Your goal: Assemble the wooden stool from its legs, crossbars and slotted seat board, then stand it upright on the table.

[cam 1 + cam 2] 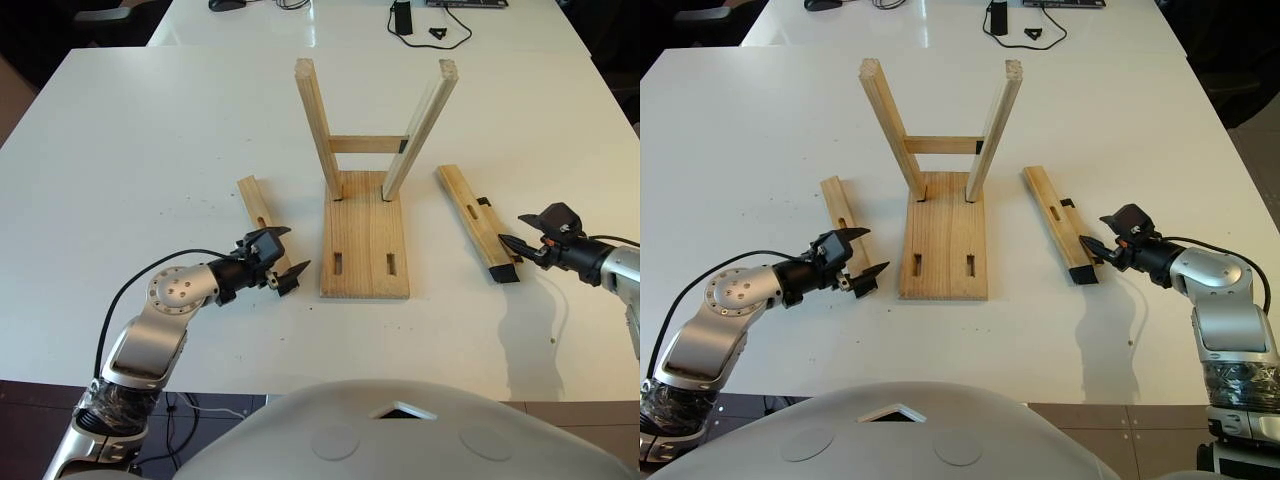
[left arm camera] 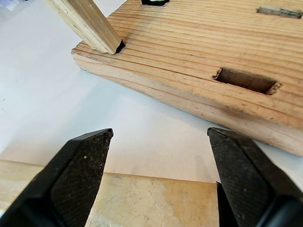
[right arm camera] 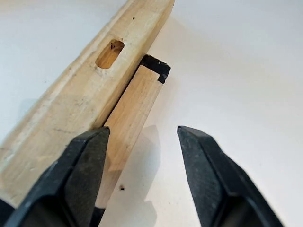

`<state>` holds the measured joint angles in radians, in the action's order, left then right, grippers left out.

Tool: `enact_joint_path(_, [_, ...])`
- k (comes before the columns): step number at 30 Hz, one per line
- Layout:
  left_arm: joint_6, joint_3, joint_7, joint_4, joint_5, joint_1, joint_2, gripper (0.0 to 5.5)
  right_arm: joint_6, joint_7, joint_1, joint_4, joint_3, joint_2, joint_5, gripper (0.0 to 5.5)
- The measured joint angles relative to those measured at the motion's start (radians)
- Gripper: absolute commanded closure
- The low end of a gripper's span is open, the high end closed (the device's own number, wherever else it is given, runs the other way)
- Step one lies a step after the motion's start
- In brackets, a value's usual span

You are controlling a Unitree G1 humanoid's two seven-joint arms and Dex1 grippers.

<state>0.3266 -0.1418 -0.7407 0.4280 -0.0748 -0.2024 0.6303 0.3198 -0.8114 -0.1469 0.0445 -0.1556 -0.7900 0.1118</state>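
Two legs [image 1: 318, 125] and a crossbar [image 1: 367, 143] stand slotted in the seat board [image 1: 365, 250]. The left hand [image 1: 291, 254] and right hand [image 1: 511, 251], both spread apart, hover at the loose legs' [image 1: 258, 212] near ends. The likely next move is to close and lift.

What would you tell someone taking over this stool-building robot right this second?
Left gripper: fingers open, at the near end of the left loose leg, holding nothing.
Right gripper: fingers open, at the near end of the right loose leg; a second crossbar lies against that leg.
Done: two legs joined by a crossbar stand in the seat board's far slots.
Left: fit the loose legs and second crossbar, using the empty near slots, then stand the stool upright.
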Motion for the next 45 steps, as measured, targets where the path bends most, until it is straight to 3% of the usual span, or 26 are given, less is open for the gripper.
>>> enact_joint_path(14, [-0.035,-0.015,0.000,-0.016,0.036,-0.001,0.010,1.78,-0.006,0.011,-0.032,-0.003,0.036,0.012,0.009,2.86])
enact_joint_path(23, [-0.038,-0.015,0.000,-0.019,0.036,-0.001,0.020,1.76,-0.020,0.005,-0.037,-0.063,0.029,0.012,0.049,4.14])
enact_joint_path(34, [-0.029,-0.008,0.000,-0.016,0.027,0.000,0.020,1.76,-0.028,0.003,-0.019,-0.127,0.000,0.020,0.107,4.20])
enact_joint_path(39, [0.076,0.106,-0.033,0.080,-0.151,0.027,0.021,1.76,0.028,-0.007,0.010,-0.114,-0.074,0.044,0.206,4.20])
enact_joint_path(45, [0.273,0.298,-0.056,0.235,-0.637,0.100,0.019,1.76,0.186,-0.164,0.022,0.157,-0.207,0.042,0.590,4.20])
